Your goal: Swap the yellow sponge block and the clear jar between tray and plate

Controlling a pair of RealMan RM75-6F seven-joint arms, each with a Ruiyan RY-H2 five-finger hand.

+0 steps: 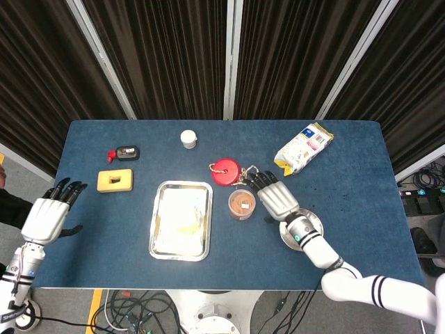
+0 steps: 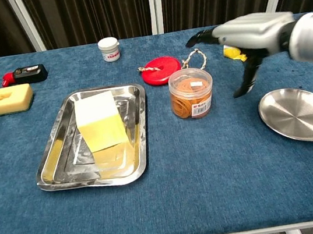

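Chest view, right hand [image 2: 245,32] empty, fingers spread above clear jar [image 2: 191,93], left hand [image 1: 50,213] likewise released

A small white-lidded jar [image 2: 109,48], a red disc with cord [image 2: 160,70], a snack bag [image 1: 303,147], a black-red tool [image 2: 25,74] and a yellow holed sponge [image 2: 2,101] lie on the blue table [image 2: 211,167].

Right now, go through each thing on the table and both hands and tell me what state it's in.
Yellow sponge block: standing in the steel tray.
Clear jar of rubber bands: upright, lidded, on the cloth between tray and plate.
Round steel plate: empty.
Right hand: fingers spread, holding nothing, above the jar's right side.
Left hand: fingers apart, holding nothing, at the table's left edge.
Small white jar: upright, capped.
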